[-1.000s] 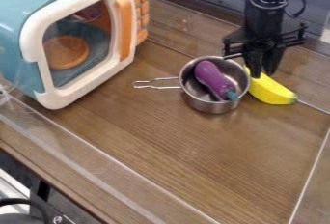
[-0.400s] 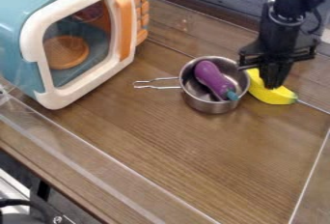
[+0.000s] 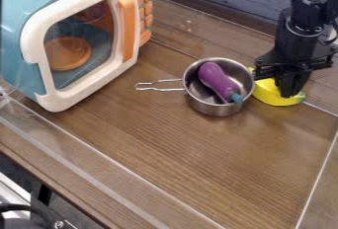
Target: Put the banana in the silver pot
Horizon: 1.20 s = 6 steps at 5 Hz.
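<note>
Banana (image 3: 278,94) is seen on the table (image 3: 172,164) at the right, just beside the silver pot (image 3: 215,87). It is covered by the black claw (image 3: 291,76), slightly spread. A purple eggplant (image 3: 220,80) is kept inside the pot.

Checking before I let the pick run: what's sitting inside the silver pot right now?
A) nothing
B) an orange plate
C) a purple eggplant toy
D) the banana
C: a purple eggplant toy lies in the silver pot, while the banana is on the table right of it, under the gripper.
</note>
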Motion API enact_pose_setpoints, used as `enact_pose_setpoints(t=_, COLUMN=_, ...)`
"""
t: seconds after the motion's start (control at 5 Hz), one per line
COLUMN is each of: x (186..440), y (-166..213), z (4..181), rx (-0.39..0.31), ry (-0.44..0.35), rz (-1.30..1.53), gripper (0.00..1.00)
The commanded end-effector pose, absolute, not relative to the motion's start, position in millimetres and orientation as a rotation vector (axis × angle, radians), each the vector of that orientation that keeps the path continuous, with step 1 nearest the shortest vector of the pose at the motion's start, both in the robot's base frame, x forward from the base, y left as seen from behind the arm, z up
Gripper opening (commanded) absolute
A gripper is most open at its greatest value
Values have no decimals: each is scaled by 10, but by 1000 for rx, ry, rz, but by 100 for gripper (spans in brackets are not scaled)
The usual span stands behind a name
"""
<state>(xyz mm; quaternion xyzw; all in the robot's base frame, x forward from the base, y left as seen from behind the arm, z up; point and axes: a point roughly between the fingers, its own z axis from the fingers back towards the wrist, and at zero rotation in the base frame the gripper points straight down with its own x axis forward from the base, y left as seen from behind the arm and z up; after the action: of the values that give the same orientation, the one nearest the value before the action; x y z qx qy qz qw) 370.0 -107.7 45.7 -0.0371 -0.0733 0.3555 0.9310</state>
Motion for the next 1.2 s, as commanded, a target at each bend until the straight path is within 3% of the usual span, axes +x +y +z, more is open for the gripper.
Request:
enact_pose_setpoints(t=0.0, x=3725, y=-1139, z=460, rx=-78, ry=-176, rz=724, gripper=100)
enact_pose_setpoints(t=0.2, x=3721, y=-1132, z=416, rx=-74, ry=-171, rz=731, gripper=0)
enact_pose_setpoints(t=0.4, x=3711, y=-1120, z=388, rx=-69, ry=-166, rz=733, gripper=0)
enact_pose_setpoints(t=0.6, x=3706, y=-1115, z=341, rx=-61, ry=-155, rz=734, gripper=100)
enact_pose_setpoints(t=0.8, x=3698, y=-1109, z=309, rx=-53, ry=-143, rz=733, gripper=100)
enact_pose_setpoints(t=1.0, x=3702, y=-1097, z=296, rx=-48, ry=-137, rz=731, gripper=0)
